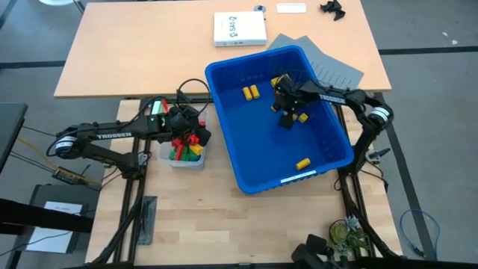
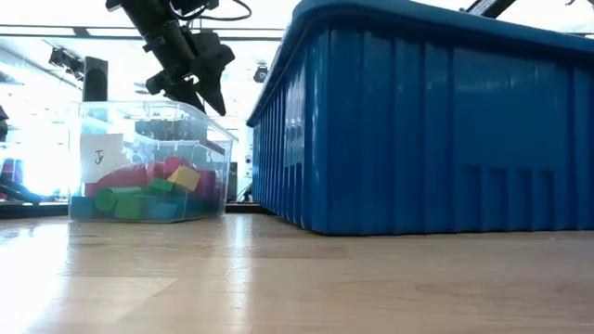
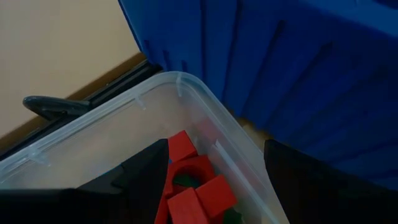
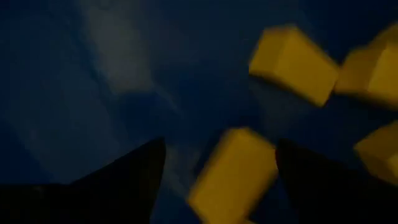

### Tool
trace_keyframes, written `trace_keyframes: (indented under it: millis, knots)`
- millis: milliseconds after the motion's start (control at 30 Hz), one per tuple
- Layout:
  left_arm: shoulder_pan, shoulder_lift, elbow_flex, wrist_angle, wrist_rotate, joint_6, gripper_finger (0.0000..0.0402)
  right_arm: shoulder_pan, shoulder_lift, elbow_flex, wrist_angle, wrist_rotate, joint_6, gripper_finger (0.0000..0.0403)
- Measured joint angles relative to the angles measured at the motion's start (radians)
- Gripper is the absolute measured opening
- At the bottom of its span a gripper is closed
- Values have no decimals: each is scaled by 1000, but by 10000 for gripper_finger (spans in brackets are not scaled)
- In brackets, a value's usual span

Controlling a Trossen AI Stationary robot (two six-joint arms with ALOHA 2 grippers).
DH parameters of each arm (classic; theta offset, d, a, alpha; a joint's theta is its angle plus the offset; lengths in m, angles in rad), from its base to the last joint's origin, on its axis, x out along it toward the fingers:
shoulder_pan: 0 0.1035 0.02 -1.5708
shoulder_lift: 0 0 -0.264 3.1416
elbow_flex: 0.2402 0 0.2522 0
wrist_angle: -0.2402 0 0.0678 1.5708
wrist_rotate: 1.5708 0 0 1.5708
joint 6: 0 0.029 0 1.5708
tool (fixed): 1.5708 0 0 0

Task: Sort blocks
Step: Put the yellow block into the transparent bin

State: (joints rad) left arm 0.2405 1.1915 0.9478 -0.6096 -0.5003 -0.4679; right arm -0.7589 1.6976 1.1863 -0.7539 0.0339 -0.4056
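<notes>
Blocks split between 2 containers. Yellow blocks [image 1: 249, 93] scattered on the floor of the large blue bin [image 1: 231, 149]: 1 pair toward the far left, 1 alone near the front wall [image 1: 302, 163], more beside the right gripper [image 1: 284, 118]. Red, green and yellow blocks [image 2: 153, 192] heaped in the clear plastic tub [image 2: 93, 125] just left of the bin. Right gripper down inside the bin, jaws wide, straddling 1 yellow block [image 4: 233, 168] without visibly clamping it. Left gripper [image 2: 200, 93] above the tub's near-bin edge, jaws wide, nothing between them; red blocks [image 3: 193, 180] directly below. White booklet [image 1: 240, 29] on the far table.
</notes>
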Motion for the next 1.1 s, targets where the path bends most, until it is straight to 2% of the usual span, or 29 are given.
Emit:
trace_keyframes:
  millis: [133, 233, 333, 533, 700, 833, 967, 1100]
  knots:
    - [0, 0, 0, 27, 0, 0, 273, 4, -76, 2, -10, 15, 47, 306]
    - [0, 0, 0, 51, 0, 0, 273, -11, -85, 2, -20, 15, 140, 306]
    - [0, 0, 0, 69, 0, 0, 273, -26, -65, 1, -59, 3, 161, 306]
    - [0, 0, 0, 68, 0, 0, 273, -9, -33, -22, -106, -167, 185, 306]
    - [0, 0, 0, 69, 0, 7, 273, 35, -29, -95, -54, -159, 199, 306]
    - [0, 0, 0, 94, 0, 20, 273, 70, -29, -156, 35, -97, 236, 303]
    - [0, 0, 0, 122, 1, 21, 273, 84, -29, -190, 107, -83, 255, 264]
    - [0, 0, 0, 145, 0, 21, 273, 88, -29, -216, 137, -72, 254, 180]
